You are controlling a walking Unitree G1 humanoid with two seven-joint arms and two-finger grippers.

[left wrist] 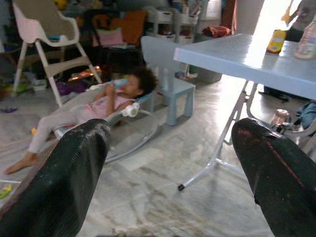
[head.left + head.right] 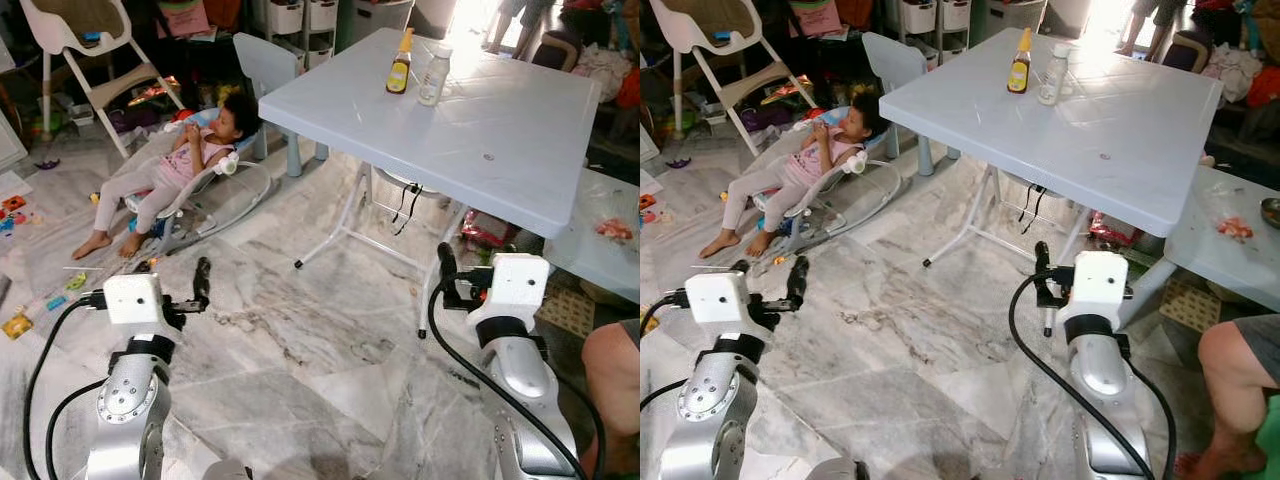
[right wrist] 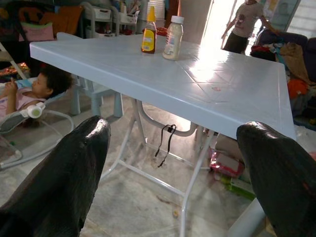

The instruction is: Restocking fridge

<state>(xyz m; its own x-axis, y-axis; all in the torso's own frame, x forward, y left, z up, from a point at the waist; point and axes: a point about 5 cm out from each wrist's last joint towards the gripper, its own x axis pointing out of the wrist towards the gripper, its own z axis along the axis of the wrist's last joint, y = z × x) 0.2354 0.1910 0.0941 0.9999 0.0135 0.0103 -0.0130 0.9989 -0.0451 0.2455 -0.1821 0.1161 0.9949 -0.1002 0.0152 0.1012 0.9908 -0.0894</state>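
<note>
Both tools spread wide, empty: left tool [image 2: 201,281] and right tool [image 2: 446,267] raised over the marble floor [image 2: 300,340], short of the counter [image 2: 480,130]. Sauce bottle [image 2: 400,64] beside milk bottle [image 2: 434,76] near far counter edge, upright, awaiting pickup for fridge.

Child [image 2: 190,160] reclined in bouncer [image 2: 235,195] on marble floor [image 2: 300,350]; high chair [image 2: 85,50] behind; person's knee [image 2: 612,370] nearby.
</note>
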